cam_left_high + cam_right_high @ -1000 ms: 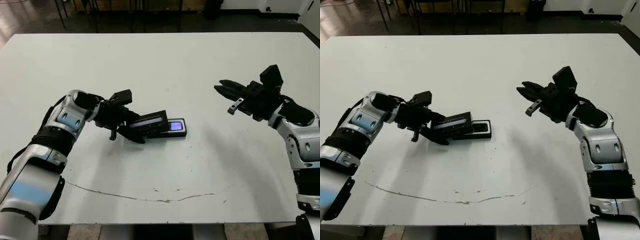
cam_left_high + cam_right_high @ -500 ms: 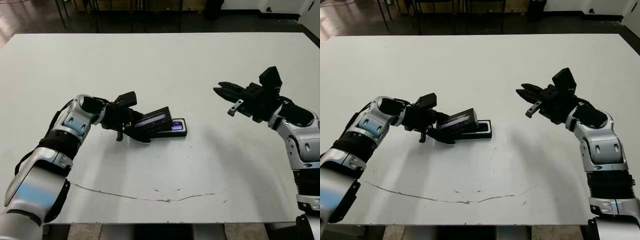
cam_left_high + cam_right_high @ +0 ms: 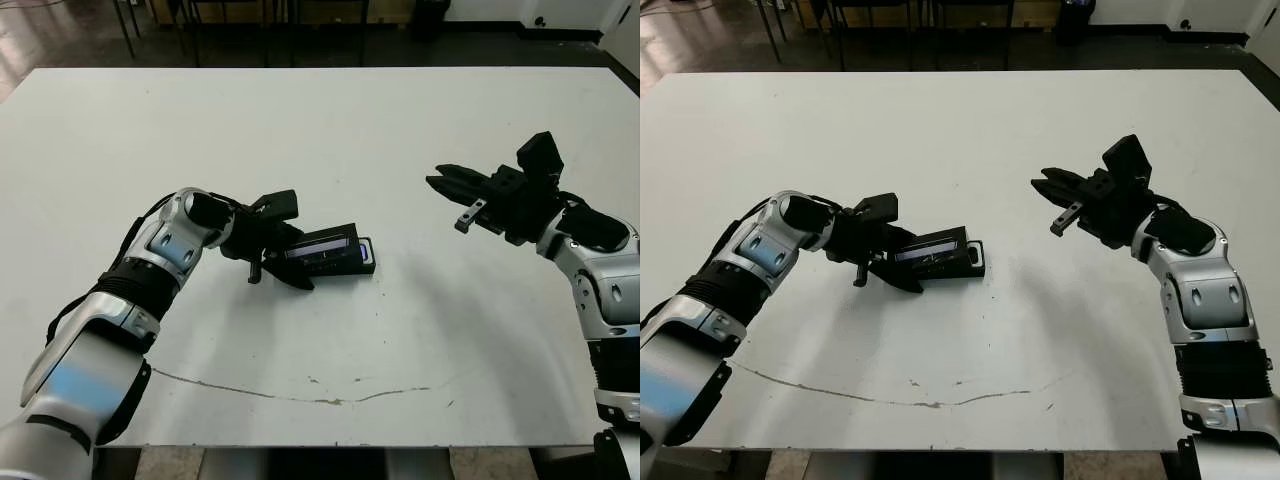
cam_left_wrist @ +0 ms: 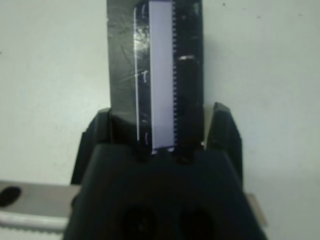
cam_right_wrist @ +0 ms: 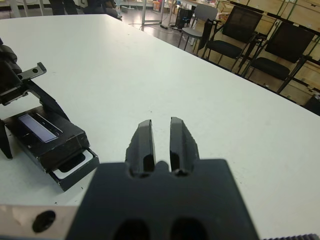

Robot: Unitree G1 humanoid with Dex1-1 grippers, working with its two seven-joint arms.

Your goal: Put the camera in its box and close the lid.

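1. Near the middle of the white table (image 3: 330, 130), left gripper (image 3: 292, 262) clamped on the lid (image 3: 322, 246), fingers closed across its near end.
2. Held tilted — far end raised over the box (image 3: 364, 262), near end low, long greyish window facing up.
3. Covers most of the box; only the right end of the tray peeks out, white lining visible there in the right wrist view.
4. Camera (image 5: 75, 161) lies inside the box, mostly hidden under the lid — just a dark glossy strip showing at the uncovered end.
5. Over the right side of the table, right gripper (image 3: 440, 180) hangs in the air well apart from the box, holding nothing, fingers close together with only a narrow slit between them.
6. Along the front of the table, a thin dark curved mark (image 3: 300, 395).
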